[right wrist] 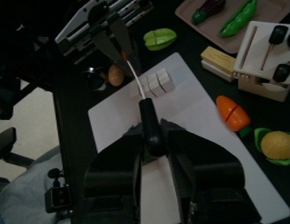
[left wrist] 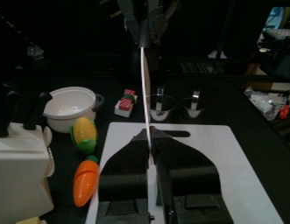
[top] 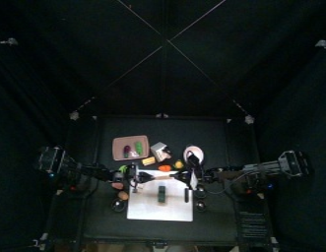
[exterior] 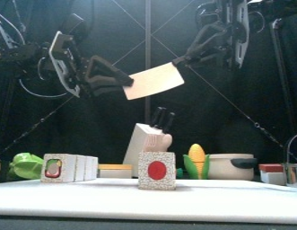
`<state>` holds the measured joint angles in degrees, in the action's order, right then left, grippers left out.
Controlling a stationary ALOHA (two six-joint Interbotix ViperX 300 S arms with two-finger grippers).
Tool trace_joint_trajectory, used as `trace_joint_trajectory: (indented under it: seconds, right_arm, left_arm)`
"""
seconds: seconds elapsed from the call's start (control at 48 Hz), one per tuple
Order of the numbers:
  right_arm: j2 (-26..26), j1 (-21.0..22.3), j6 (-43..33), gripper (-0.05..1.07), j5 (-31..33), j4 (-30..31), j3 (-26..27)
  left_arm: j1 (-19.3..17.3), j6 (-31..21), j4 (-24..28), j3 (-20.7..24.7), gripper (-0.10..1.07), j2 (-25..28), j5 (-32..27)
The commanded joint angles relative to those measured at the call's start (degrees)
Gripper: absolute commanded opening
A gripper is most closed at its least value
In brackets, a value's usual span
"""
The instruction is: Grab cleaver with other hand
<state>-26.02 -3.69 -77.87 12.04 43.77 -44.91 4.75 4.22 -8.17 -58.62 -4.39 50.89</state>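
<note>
Near edge: the surface (exterior: 234, 202) carries toy food and a knife block (exterior: 144, 142). Above these the cleaver (exterior: 157, 81) hangs in mid-air, blade tilted, probably held clear of the items for the hand change. Left gripper (exterior: 112, 76), at its 9 o'clock: jaws clenched on that end. Right gripper (exterior: 190, 58), at 2 o'clock: grip cannot be told.

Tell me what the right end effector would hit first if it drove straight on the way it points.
Past the cleaver lying between its jaws, the right end effector would likely meet the left end effector, gripping the cleaver's far end.
</note>
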Motion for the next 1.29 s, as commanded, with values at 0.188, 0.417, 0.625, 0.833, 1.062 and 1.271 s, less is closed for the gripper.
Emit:
trace_joint_trajectory:
  seconds: [0.188,0.417,0.625,0.833,1.062,1.271]
  right_arm:
    - [-1.5,-0.8,0.0,0.89,10.2,-3.7,3.3]
    - [-2.5,-1.9,5.7,0.92,17.1,-11.0,7.8]
    - [-1.7,-0.8,21.6,0.92,24.3,-28.3,12.1]
    - [-0.3,2.2,37.4,0.92,26.3,-40.3,15.1]
    - [1.1,3.4,49.2,0.92,25.5,-39.6,12.9]
    - [0.2,2.8,53.0,0.92,16.3,-36.9,8.5]
  left_arm:
    - [0.2,0.2,0.4,0.6,0.37,-1.3,-1.4]
    - [0.2,0.2,0.4,0.6,0.37,-1.3,-2.3]
    - [0.2,0.2,0.7,0.6,0.37,-1.3,-2.4]
    - [0.1,0.2,0.8,0.6,0.37,-1.4,-2.4]
    - [0.2,0.2,2.5,0.4,0.37,-1.8,-2.5]
    - [0.2,0.0,5.4,0.4,0.37,-1.8,-2.5]
